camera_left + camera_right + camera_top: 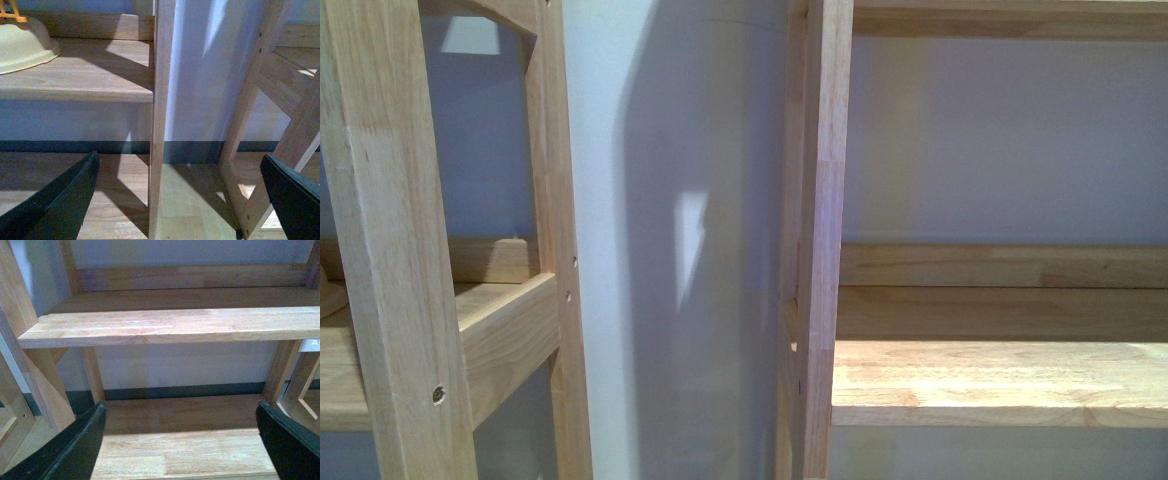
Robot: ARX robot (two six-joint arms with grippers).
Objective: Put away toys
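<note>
The orange-yellow plush animal is out of view in every frame. My left gripper (180, 200) is open and empty, its dark fingers (60, 200) spread either side of a wooden shelf post (160, 120). My right gripper (180, 440) is open and empty above a low wooden shelf board (185, 450). Neither gripper shows in the front view.
Two wooden shelf units stand against a pale wall: one on the left (390, 250), one on the right (1000, 370), with a gap between them. A cream bowl-shaped object (22, 45) sits on the left unit's shelf. A dark baseboard (185, 390) runs along the wall.
</note>
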